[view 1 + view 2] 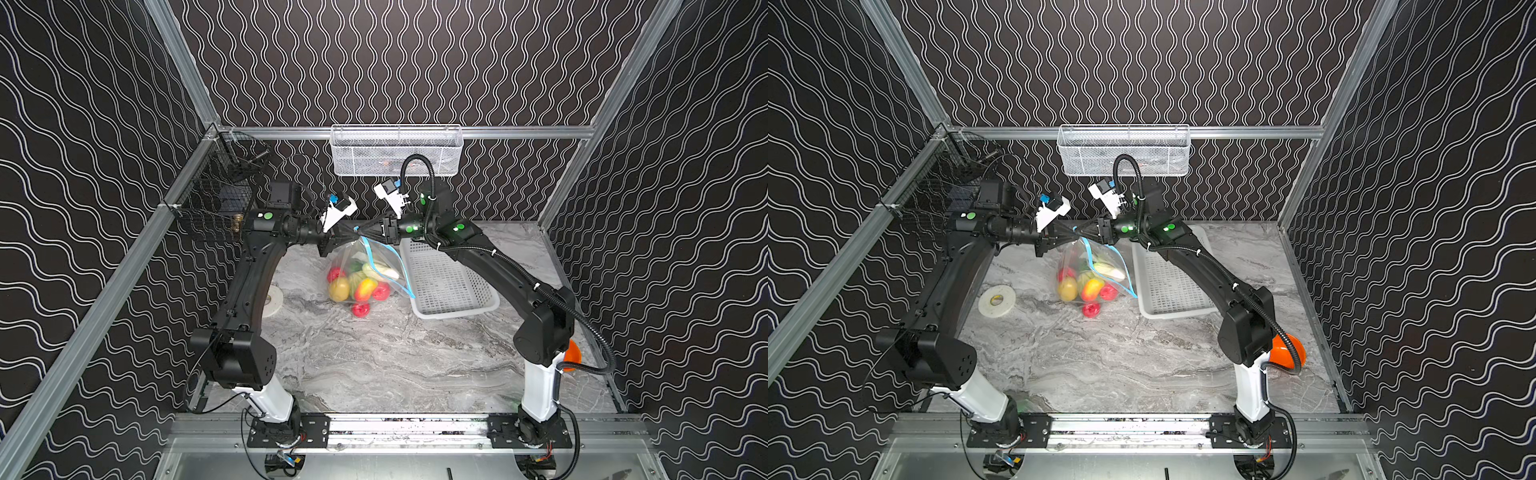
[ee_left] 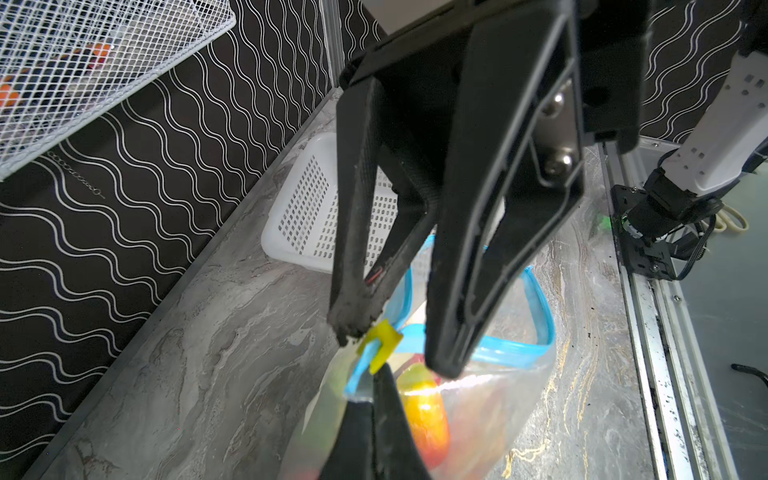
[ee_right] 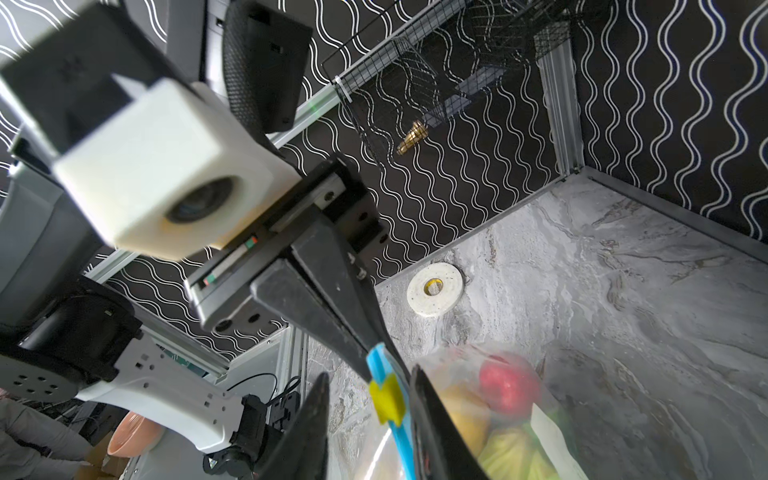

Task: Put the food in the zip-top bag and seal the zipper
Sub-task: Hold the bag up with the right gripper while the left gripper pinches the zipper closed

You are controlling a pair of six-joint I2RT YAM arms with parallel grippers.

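- The zip-top bag (image 1: 347, 254) hangs just beside the white perforated basket (image 1: 451, 286), on the basket's side toward the left arm. Its top corner is lifted and its filled bottom rests on the desk (image 1: 374, 365).
- Its long axis slopes from the raised corner down toward the arm bases, roughly along the basket's long wall.
- The zipper (image 2: 507, 352) runs down the bag's edge that faces the basket. Its two blue strips stand apart in a loop, so the mouth gapes.
- The left gripper (image 2: 372, 390) has its fingers pressed together on the zipper's upper end and carries that corner.
- The right gripper (image 3: 369, 374), whose arm crosses above the basket's far end, has its fingers apart. They straddle the yellow-green slider (image 3: 388, 400) without clamping it.
- The food lies heaped in the bag's bottom: yellow potato (image 1: 338, 289), orange-yellow pepper (image 1: 365, 289), white radish (image 1: 380, 272).
- A red round (image 1: 360, 308) lies at the heap's near end. I cannot tell whether it is inside the plastic.
- The zipper's lower end comes close to the basket's near corner; I cannot tell whether they touch.
- From the basket toward the arm bases there is wide open desk.
- A tape roll (image 1: 996, 300) lies beyond the bag from the basket, well apart.
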